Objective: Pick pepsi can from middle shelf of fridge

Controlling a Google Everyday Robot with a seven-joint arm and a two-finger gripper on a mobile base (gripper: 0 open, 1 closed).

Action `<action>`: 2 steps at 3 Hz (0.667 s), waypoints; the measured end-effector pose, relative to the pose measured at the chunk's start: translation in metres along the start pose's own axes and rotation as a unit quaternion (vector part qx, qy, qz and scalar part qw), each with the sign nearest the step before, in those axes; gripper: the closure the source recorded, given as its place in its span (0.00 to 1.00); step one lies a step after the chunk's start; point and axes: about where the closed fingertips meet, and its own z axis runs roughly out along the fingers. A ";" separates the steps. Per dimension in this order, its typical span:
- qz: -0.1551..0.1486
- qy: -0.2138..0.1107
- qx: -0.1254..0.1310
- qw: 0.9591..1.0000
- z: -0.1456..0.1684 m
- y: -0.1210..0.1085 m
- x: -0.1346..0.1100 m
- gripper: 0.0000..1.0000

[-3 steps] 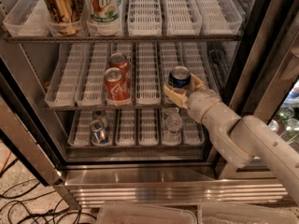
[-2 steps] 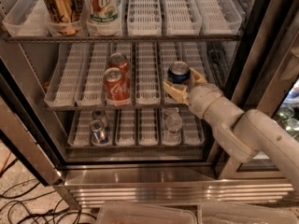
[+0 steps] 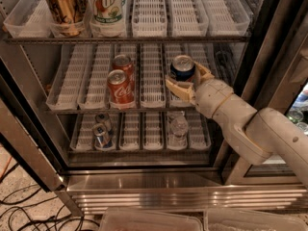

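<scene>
The pepsi can point(image 3: 183, 67), dark blue with a silver top, is at the right of the fridge's middle shelf point(image 3: 153, 88). My gripper point(image 3: 185, 76) reaches in from the right. Its cream fingers point(image 3: 174, 85) sit on both sides of the can, shut on it. The can looks held slightly above the white slotted tray. Two red cola cans point(image 3: 120, 88) stand in a lane to the left, apart from the gripper. My arm point(image 3: 250, 124) crosses the fridge's right door frame.
The top tier holds a tall gold can point(image 3: 62, 6) and a green-white can point(image 3: 107, 4). The lowest tier holds small silver-blue cans point(image 3: 101, 134) and a clear container point(image 3: 179, 126). The dark door edge point(image 3: 269, 42) stands to the right. Cables point(image 3: 19, 211) lie on the floor at the left.
The gripper and the pepsi can have moved up and slightly back together on the middle shelf. The red cans have not moved.
</scene>
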 end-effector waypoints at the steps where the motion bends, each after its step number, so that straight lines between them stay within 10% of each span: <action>1: 0.004 -0.008 -0.037 0.999 -0.007 0.022 -0.013 1.00; 2: 0.017 0.004 -0.097 0.995 -0.019 0.057 -0.014 1.00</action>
